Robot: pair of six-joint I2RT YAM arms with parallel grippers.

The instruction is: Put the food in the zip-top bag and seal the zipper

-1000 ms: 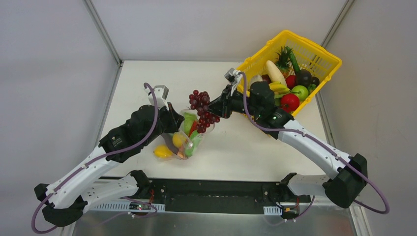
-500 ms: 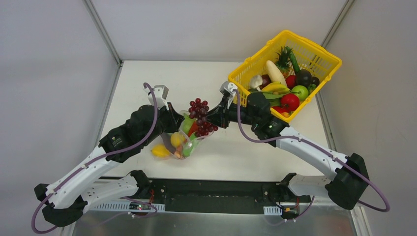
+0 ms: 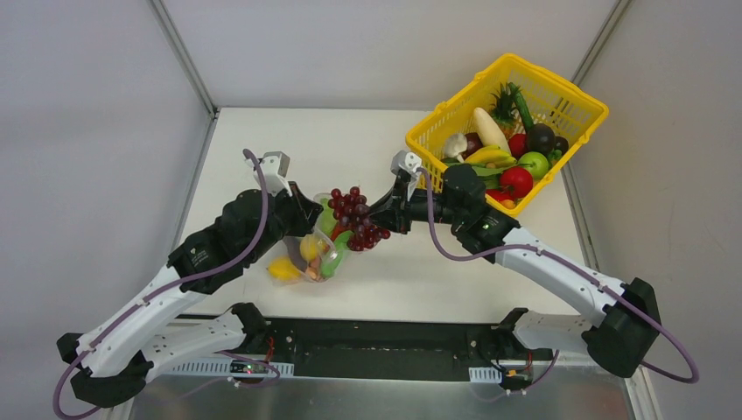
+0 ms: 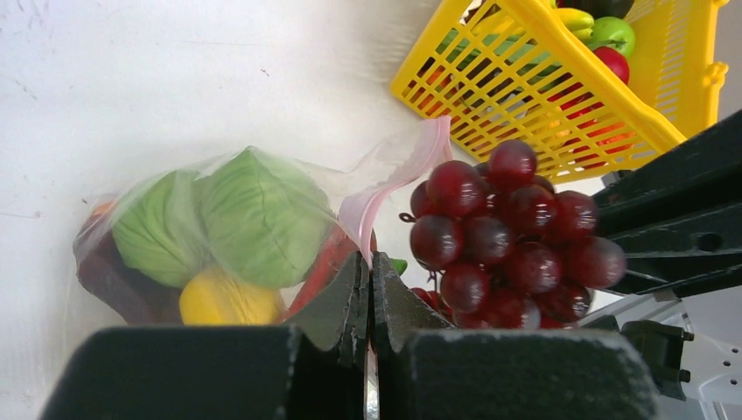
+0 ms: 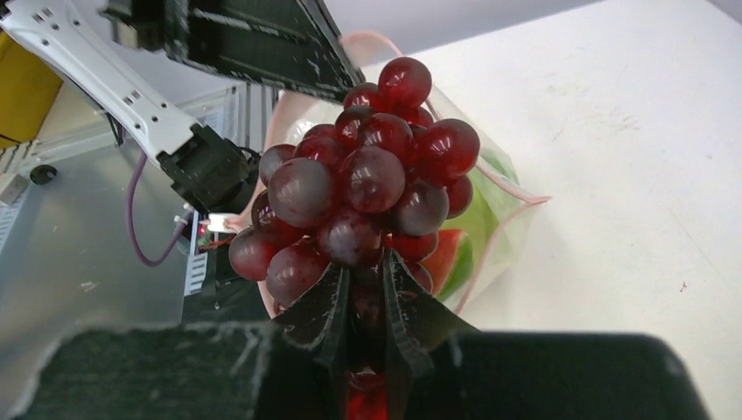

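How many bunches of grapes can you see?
1. The grape bunch is held in the right gripper, right at the mouth of the zip-top bag. The basket is heaped with food, so another bunch could be hidden there.

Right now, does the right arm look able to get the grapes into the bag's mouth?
Probably yes. The left gripper holds the zip-top bag by its rim, the mouth gapes toward the grape bunch in the right gripper, and nothing lies between them.
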